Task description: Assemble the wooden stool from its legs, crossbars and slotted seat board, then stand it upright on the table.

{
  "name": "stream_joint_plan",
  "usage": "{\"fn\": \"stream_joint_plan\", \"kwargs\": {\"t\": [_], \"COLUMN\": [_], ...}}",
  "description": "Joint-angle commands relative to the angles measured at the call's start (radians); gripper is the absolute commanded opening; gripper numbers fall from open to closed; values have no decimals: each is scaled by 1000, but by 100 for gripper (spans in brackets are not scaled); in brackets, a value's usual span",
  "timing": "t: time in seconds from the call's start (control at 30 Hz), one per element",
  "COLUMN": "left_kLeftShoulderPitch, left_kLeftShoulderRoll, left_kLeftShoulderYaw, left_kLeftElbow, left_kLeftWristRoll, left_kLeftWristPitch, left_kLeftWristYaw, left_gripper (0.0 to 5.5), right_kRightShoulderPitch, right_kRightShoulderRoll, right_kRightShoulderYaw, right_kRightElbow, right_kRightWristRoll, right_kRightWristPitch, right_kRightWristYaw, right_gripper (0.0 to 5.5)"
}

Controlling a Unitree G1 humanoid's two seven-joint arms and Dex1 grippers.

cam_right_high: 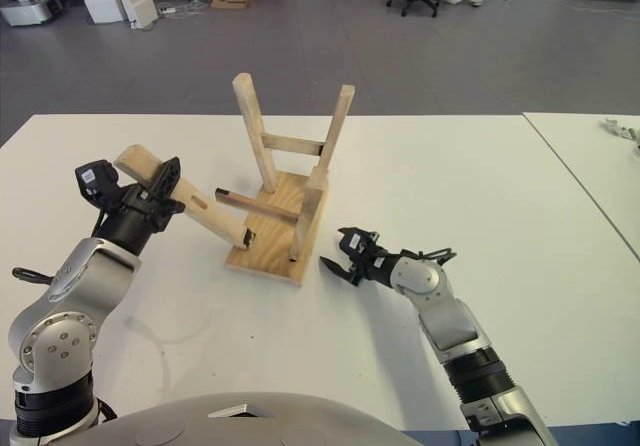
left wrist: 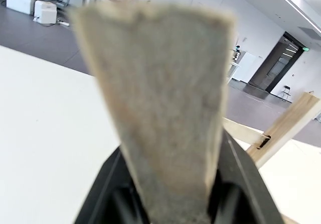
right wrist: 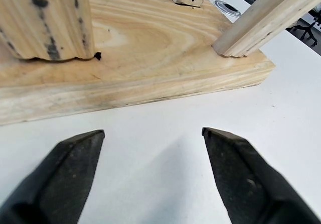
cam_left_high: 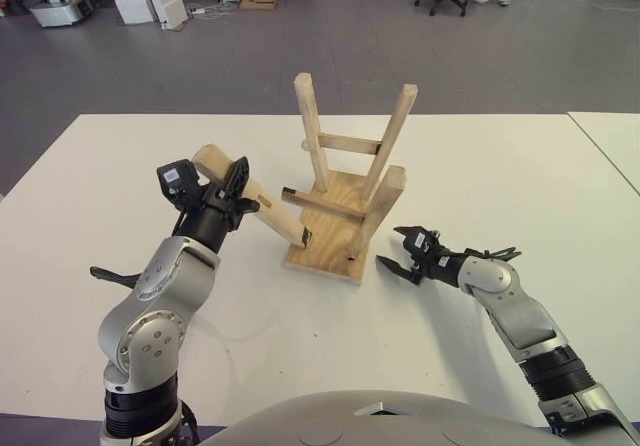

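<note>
Left gripper (cam_left_high: 240,188) clamps a leg (cam_left_high: 277,220); its wrist sticker (cam_left_high: 172,176) is unreadable.

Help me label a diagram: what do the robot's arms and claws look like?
The left arm and right arm have rounded silver-grey shells with black joints. The left claw and right claw are black, each with two tapering fingers. A white-labelled black box sits by the left wrist; thin black cables loop at the right.

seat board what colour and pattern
The seat board is pale wood with brown grain lines, best in the right wrist view.
</note>
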Motion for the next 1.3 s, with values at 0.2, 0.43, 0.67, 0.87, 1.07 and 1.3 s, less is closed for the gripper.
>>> {"fn": "stream_joint_plan", "kwargs": {"t": [0.2,0.43,0.67,0.87,1.07,1.3], "left_kLeftShoulderPitch": [-33,-43,0,-56,-29,-22], "left_kLeftShoulderRoll": [41,71,217,61,-12,-14], "left_kLeftShoulderYaw": [-125,-218,-395,-295,-212,-256], "left_kLeftElbow": [80,66,134,70,54,-7], "left_kLeftWristRoll": [118,237,482,364,284,280], "left_kLeftWristPitch": [129,126,167,86,134,191], "left_kLeftWristYaw": [-47,-110,-179,-278,-292,-305], "left_gripper": [102,102,212,291,291,291], "right_kRightShoulderPitch": [-24,-26,-34,-47,-81,-149], "right_kRightShoulderRoll": [-4,2,5,12,4,-38], "right_kRightShoulderYaw": [-7,-7,-7,-16,-85,-226], "right_kRightElbow": [19,12,23,34,66,133], "right_kRightWristRoll": [-21,-22,-28,-30,-16,3], "right_kRightWristPitch": [-15,-6,-6,-9,-10,-11], "right_kRightWristYaw": [3,-1,1,-2,-29,-73], "right_gripper": [363,363,363,363,363,363]}}
